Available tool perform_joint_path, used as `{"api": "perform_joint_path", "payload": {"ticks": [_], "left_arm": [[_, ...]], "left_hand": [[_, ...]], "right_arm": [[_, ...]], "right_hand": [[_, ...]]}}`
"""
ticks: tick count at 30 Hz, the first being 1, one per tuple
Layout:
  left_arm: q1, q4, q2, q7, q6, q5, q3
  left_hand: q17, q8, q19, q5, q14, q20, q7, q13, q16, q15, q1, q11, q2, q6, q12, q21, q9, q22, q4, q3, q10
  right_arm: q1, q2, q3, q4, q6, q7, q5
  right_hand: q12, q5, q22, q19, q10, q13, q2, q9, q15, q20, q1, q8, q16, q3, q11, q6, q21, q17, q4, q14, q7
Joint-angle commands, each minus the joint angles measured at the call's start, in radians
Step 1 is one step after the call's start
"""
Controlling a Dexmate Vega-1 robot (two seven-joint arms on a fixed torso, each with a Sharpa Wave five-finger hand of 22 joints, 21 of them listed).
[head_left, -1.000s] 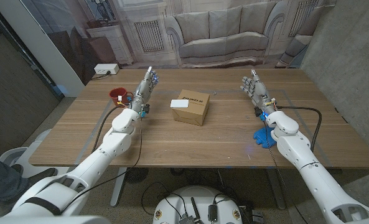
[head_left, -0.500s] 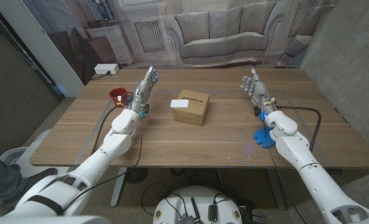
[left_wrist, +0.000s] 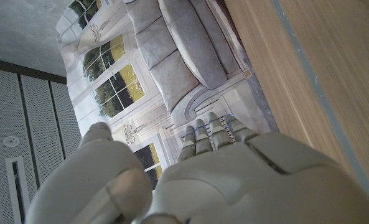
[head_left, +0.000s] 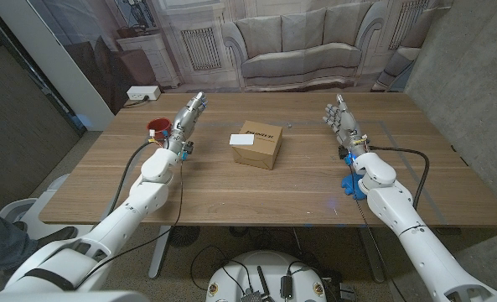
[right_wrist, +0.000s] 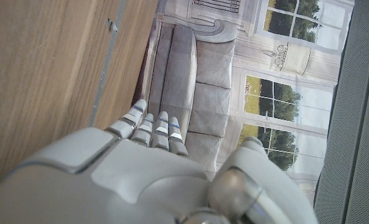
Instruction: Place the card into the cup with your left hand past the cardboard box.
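Observation:
A white card point(head_left: 243, 141) lies on top of a brown cardboard box point(head_left: 261, 144) in the middle of the table. A red cup point(head_left: 157, 127) stands at the table's far left. My left hand point(head_left: 188, 117) is raised just right of the cup, fingers straight and apart, holding nothing; the box lies between it and my right hand. The left wrist view has this hand point(left_wrist: 221, 180) empty above the table's edge. My right hand point(head_left: 341, 117) stands upright at the right, open and empty, and appears again in its wrist view point(right_wrist: 128, 180).
A small blue object point(head_left: 354, 181) lies on the wooden table point(head_left: 256, 193) beside my right forearm. Black cables run along both arms. A backdrop printed with a sofa stands behind the table's far edge.
My left hand and forearm have shifted a little to the left, closer to the red cup. The right arm has barely moved. Card and box stay put.

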Motion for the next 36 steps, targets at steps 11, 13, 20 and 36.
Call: {"api": "perform_joint_path", "payload": {"ticks": [11,13,20,36], "left_arm": [[0.001,0.073,-0.002,0.128,-0.136,0.137,-0.001],[0.003,0.075,0.000,0.147,-0.147,0.159,0.001],[0.021,0.048,0.018,0.183,-0.144,0.192,0.002],[0.070,-0.037,0.074,0.286,-0.129,0.301,-0.007]], "left_hand": [[0.003,0.017,0.005,-0.012,0.062,-0.042,-0.009,0.003,0.010,-0.032,0.053,-0.016,0.011,0.067,0.011,0.001,0.005,0.003,-0.030,0.014,0.059],[0.003,0.017,0.006,-0.013,0.066,-0.042,-0.010,0.003,0.010,-0.034,0.058,-0.019,0.013,0.072,0.012,0.001,0.005,0.003,-0.032,0.016,0.066],[0.003,0.021,0.014,-0.016,0.084,-0.043,-0.015,0.003,0.010,-0.043,0.074,-0.029,0.018,0.096,0.014,0.003,0.005,0.003,-0.040,0.021,0.087],[0.002,0.021,0.020,-0.019,0.097,-0.041,-0.022,0.003,0.007,-0.046,0.100,-0.030,0.017,0.115,0.012,0.002,0.005,0.002,-0.055,0.027,0.102]], "right_arm": [[-0.035,-0.018,-0.008,-0.076,-0.052,-0.059,-0.013],[-0.037,-0.020,-0.008,-0.082,-0.057,-0.062,-0.013],[-0.045,-0.026,-0.008,-0.106,-0.073,-0.069,-0.013],[-0.066,-0.025,-0.016,-0.142,-0.075,-0.089,-0.019]], "right_hand": [[0.006,0.003,0.002,0.015,0.009,0.002,0.004,0.003,0.004,-0.011,0.004,0.004,0.006,-0.001,0.001,0.010,-0.004,0.002,-0.009,0.008,0.001],[0.006,0.003,0.002,0.015,0.009,0.002,0.005,0.003,0.004,-0.012,0.004,0.004,0.006,-0.001,0.002,0.010,-0.004,0.002,-0.009,0.008,0.001],[0.006,0.003,0.002,0.017,0.010,0.002,0.006,0.003,0.005,-0.011,0.005,0.005,0.006,-0.001,0.001,0.013,-0.006,0.002,-0.009,0.009,0.000],[0.006,0.002,0.003,0.019,0.012,0.002,0.008,0.003,0.005,-0.010,0.007,0.005,0.006,-0.002,0.004,0.015,-0.011,0.002,-0.012,0.010,0.000]]}}
